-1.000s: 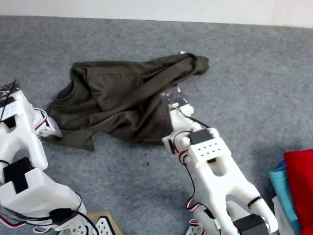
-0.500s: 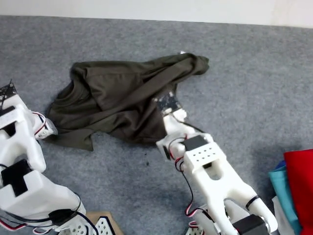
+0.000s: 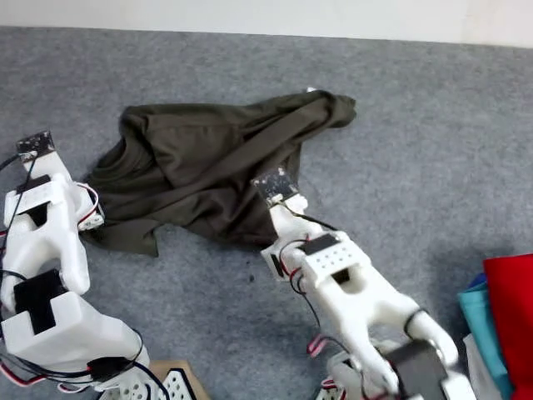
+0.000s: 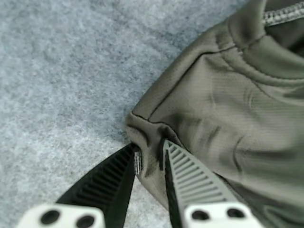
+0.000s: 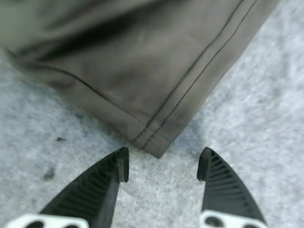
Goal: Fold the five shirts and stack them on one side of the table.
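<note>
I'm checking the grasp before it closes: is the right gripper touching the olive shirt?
Apart. The right wrist view shows the right gripper open, with bare grey surface visible between each fingertip and the olive shirt's hem corner.

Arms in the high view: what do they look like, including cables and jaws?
Both the left arm and right arm are blocky white shells with black motors inset. Thin red, black and white cables loop past the joints. The right arm has a grid of small holes; each wrist carries a dark circuit board. The jaws are black, tapered, ribbed.
</note>
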Controlling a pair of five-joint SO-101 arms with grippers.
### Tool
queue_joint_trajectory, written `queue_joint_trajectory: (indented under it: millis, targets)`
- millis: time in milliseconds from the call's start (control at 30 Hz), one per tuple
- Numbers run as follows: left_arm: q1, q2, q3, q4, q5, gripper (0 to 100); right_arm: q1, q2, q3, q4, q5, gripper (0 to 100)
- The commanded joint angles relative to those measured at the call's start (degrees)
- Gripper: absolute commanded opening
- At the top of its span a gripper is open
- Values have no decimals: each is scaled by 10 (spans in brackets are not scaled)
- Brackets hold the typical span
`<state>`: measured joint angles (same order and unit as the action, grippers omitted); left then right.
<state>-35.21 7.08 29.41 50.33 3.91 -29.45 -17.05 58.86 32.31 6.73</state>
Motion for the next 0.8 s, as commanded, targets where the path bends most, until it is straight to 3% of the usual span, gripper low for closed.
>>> queue_joint_trajectory:
  millis: [0,133,300,367,633,767]
  targets:
    - [9,-13,-10,-7,-3,77,-6,34,-51,-7,2,238]
    - [9,-14,-10,-8,-3,77,-6,40,-59,-8,2,212]
    - [15,-18,-11,-5,-3,77,-5,40,-60,-10,4,12]
    - [29,-19,-16,-1,-3,77,-4,39,-58,-10,5,16]
    - [56,-19,-121,175,-3,76,19,31,-59,17,5,5]
    - [56,-19,-184,262,-4,18,38,-42,-55,71,5,5]
